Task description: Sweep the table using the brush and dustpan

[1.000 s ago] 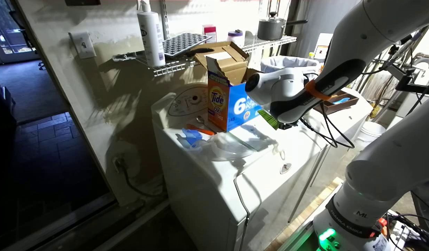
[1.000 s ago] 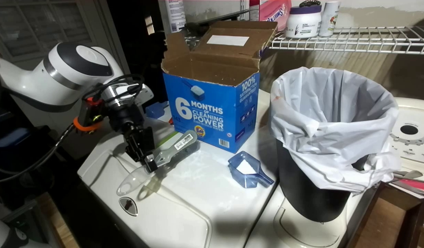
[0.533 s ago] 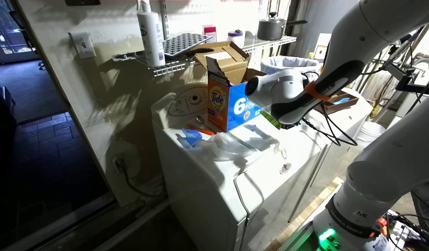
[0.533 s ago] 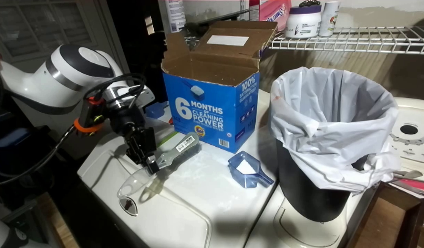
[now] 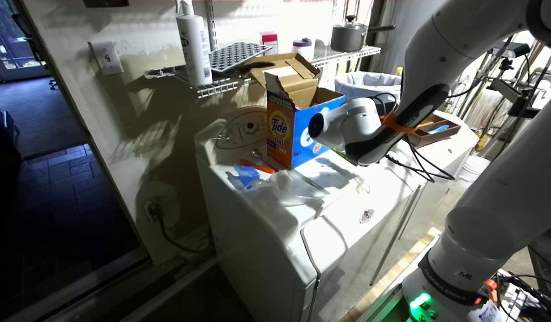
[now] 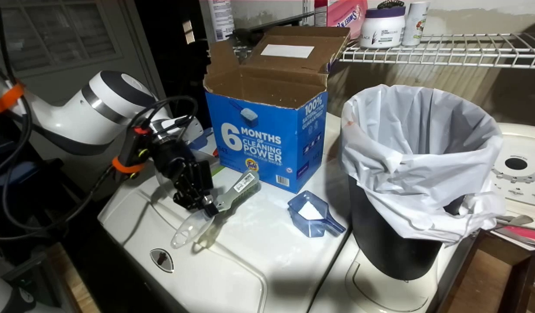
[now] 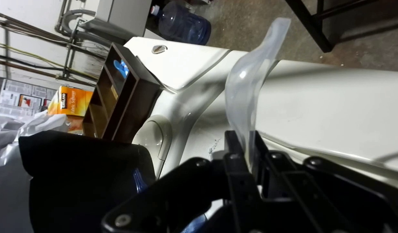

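Your Tide box [image 6: 267,143] stands open in both exterior views, with a spoon [image 5: 257,154] just beside it. In an exterior view you can see a blue scoop [image 6: 318,226] near the black bin [image 6: 393,250], whose white liner [image 6: 406,191] folds over the rim. A jar [image 6: 382,31] and a pot [image 5: 348,37] sit on your wire shelf [image 6: 443,65]. Your wrist view takes in a divided tray [image 7: 139,105], an orange carton [image 7: 76,101] and a water jug [image 7: 184,24].

I find my arm [image 6: 71,121] extended from the left in an exterior view, gripper [image 6: 210,207] inclined down and right, fingers [image 7: 233,144] nearly together.
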`<state>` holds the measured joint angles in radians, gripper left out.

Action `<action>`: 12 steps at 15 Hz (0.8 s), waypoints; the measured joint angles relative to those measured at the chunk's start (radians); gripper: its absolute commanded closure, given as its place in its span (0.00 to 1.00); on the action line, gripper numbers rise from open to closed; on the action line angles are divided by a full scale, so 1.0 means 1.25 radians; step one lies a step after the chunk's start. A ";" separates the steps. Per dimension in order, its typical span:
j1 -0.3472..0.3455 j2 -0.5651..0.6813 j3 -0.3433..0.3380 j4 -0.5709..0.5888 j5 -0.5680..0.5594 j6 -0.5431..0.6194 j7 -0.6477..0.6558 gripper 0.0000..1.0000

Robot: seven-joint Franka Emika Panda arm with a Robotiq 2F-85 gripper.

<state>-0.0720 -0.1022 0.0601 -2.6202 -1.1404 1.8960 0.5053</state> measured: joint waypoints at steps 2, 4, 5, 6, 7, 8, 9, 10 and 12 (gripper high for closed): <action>0.002 0.022 -0.003 0.008 -0.025 0.000 0.014 0.97; 0.006 0.044 -0.008 0.012 -0.041 0.000 0.025 0.97; 0.008 0.054 -0.010 0.014 -0.047 0.000 0.031 0.97; 0.009 0.065 -0.011 0.016 -0.053 0.000 0.037 0.97; 0.010 0.074 -0.013 0.017 -0.060 0.000 0.043 0.97; 0.010 0.082 -0.014 0.018 -0.072 0.000 0.050 0.97; 0.010 0.089 -0.017 0.019 -0.083 0.000 0.058 0.97; 0.010 0.094 -0.019 0.021 -0.092 -0.001 0.065 0.97; 0.010 0.100 -0.024 0.024 -0.110 -0.007 0.077 0.97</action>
<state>-0.0595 0.0229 0.0307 -2.5897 -1.2775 1.8871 0.6012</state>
